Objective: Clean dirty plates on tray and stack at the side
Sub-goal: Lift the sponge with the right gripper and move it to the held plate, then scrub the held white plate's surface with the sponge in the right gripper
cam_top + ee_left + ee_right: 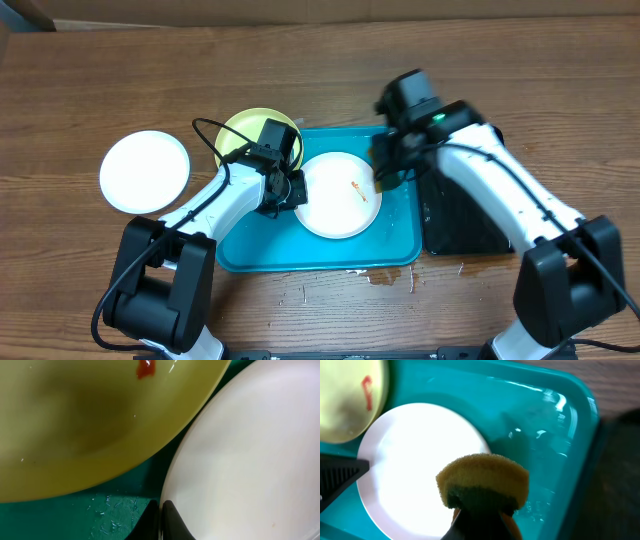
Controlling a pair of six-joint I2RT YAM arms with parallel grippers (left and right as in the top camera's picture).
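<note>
1. The sponge, yellow with a dark green underside, fills the front of the right wrist view. The right tool is pressed together on it from above.
2. The sponge sits over the right edge of the white plate. Whether it touches the plate cannot be told.
3. The left tool is closed on the white plate's left rim, which runs between its two dark fingers.
4. The white plate lies flat near the middle of the tray and bears a small orange smear towards its right side.
5. The yellow plate straddles the tray's far-left corner, just beside the white plate. It carries a red smear.
6. A second white plate lies on the surface, left of the tray and well apart from it.
7. The tray's floor is wet, with droplets showing.
8. A black tray lies against the tray's right side, under the right arm.
9. A small puddle marks the surface at the tray's near edge.
</note>
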